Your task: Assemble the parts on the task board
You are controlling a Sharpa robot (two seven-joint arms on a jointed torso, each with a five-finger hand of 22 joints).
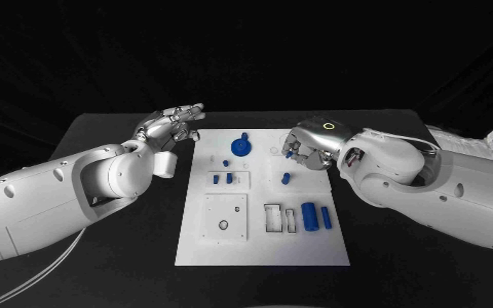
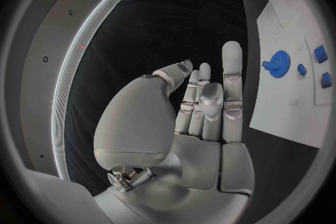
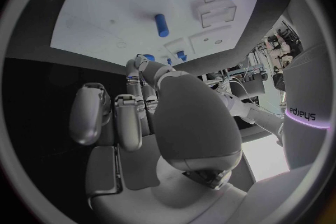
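one task board (image 1: 308, 247), two hands (image 1: 172, 122)

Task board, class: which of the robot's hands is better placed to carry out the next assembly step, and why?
Probably the right hand: it hovers over the task board and seems to pinch a small blue part at its fingertips. The left hand holds nothing, fingers apart, beside the board's far left corner.

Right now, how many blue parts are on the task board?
8: a gear and a small piece against it at the far end, one small piece just nearer, two left of centre, one right of centre, two cylinders near right. The right hand seems to hold another blue piece.
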